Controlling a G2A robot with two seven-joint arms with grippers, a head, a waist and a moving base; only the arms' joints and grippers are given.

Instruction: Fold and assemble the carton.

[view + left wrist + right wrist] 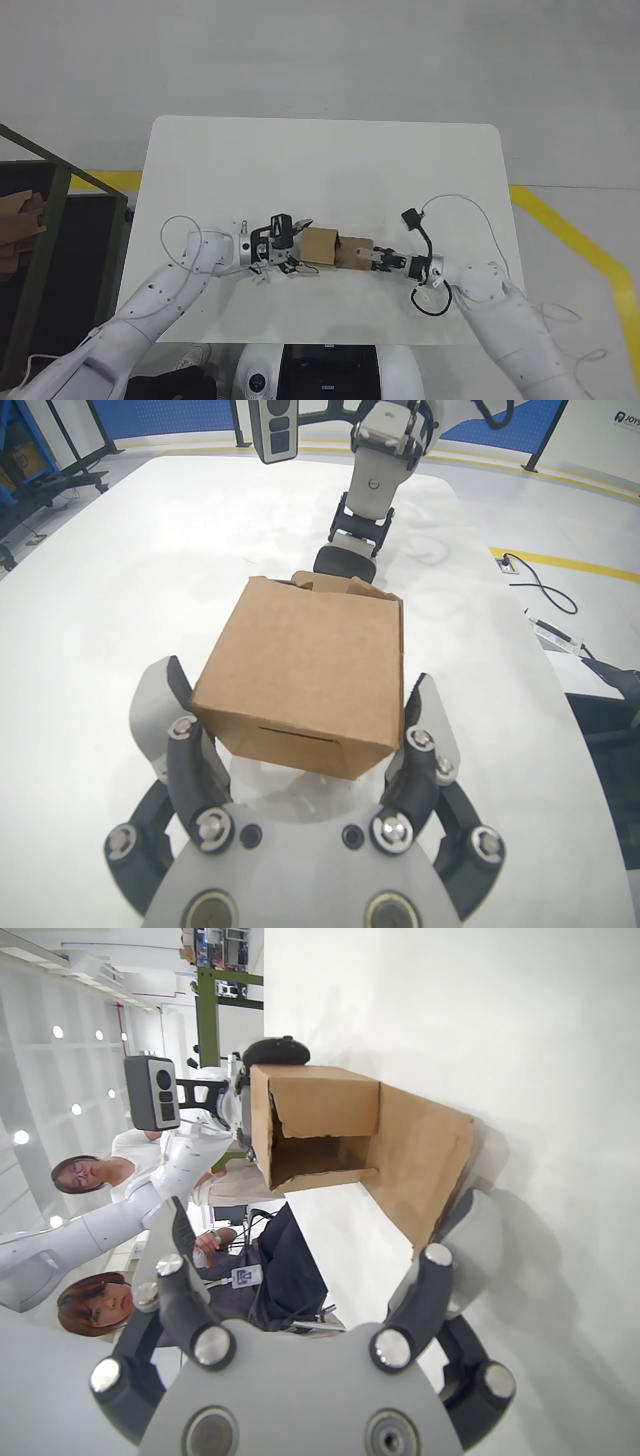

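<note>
A small brown carton (335,247) is held on its side just above the white table (320,160), near the front edge. My left gripper (295,695) is shut on the carton (310,670), one finger against each side of its closed end, which has a slot. The other end (320,1138) of the carton is open towards my right gripper (325,1223). A long flap (420,1163) runs from that end above the table. My right gripper stands open, one finger (475,1223) beside the flap's end. In the left wrist view my right gripper (345,565) shows just behind the carton.
My right arm's black wrist camera is on its mount above the table. A green rack with cardboard sheets (22,228) stands off the table's left side. The table's far half (320,160) is bare.
</note>
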